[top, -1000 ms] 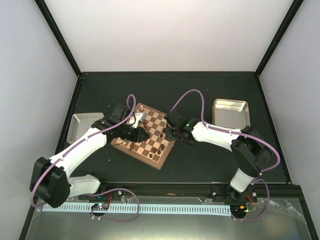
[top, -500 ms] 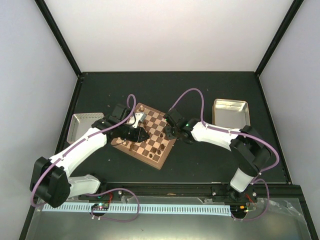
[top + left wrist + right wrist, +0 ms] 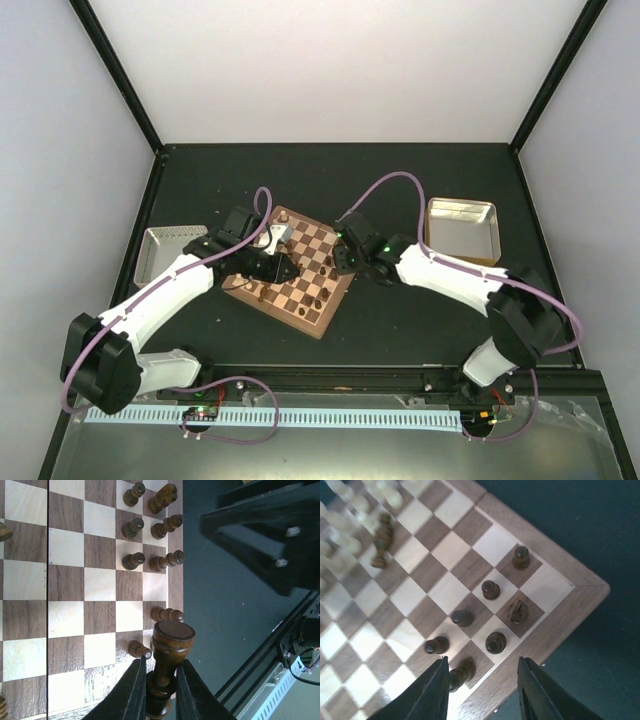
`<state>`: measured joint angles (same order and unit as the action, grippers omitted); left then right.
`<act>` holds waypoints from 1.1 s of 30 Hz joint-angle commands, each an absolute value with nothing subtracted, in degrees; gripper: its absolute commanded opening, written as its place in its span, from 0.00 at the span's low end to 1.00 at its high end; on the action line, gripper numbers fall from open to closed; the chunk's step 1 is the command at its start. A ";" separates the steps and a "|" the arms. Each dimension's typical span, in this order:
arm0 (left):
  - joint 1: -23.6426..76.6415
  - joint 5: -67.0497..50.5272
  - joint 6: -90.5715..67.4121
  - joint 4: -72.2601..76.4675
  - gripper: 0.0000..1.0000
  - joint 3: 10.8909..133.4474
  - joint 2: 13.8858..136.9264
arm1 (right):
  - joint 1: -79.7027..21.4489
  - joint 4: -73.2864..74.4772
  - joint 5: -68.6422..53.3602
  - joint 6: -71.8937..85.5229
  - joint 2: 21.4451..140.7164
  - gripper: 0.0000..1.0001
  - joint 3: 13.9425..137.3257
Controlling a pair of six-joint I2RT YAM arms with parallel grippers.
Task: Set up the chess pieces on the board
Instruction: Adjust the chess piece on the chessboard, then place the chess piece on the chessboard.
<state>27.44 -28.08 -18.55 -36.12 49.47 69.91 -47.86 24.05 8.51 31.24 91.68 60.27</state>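
Bench (image 3: 400,180) and posts are black, with pale walls (image 3: 330,70) on three sides. Two white arms (image 3: 170,285) reach in from the near edge. Two metal trays lie on the bench, one (image 3: 165,250) by the left edge and the other (image 3: 460,225) toward the right edge. One board (image 3: 300,318) lies between them, slightly left of the middle, turned corner-on to the near edge. Its squares are light and dark wood inside a reddish border.

Seven dark pieces (image 3: 491,589) stand near one corner in the right wrist view, and the pale pieces (image 3: 392,497) beyond them are too blurred to count.

The left gripper (image 3: 161,672) is clamped on a tall dark piece (image 3: 172,635) by the board's edge squares. The right gripper (image 3: 482,666) hangs over the corner with the seven, fingers apart and nothing between them.
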 commanded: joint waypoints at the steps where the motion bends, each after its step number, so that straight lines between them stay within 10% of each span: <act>1: 27.20 -31.01 -17.04 -35.17 0.04 51.56 69.07 | -47.72 26.37 7.71 33.04 84.68 0.43 60.61; 13: 27.42 -36.24 -15.42 -26.36 0.05 48.29 62.77 | -47.35 15.15 -24.28 38.49 79.63 0.73 61.49; 33: 30.12 -34.42 -14.06 -23.73 0.05 47.66 54.20 | -47.33 5.09 -35.21 51.60 80.39 0.17 59.58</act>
<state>29.78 -35.16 -14.96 -26.28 46.63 55.33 -47.48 8.51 -30.59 47.79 80.05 60.14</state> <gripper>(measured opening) 0.139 0.221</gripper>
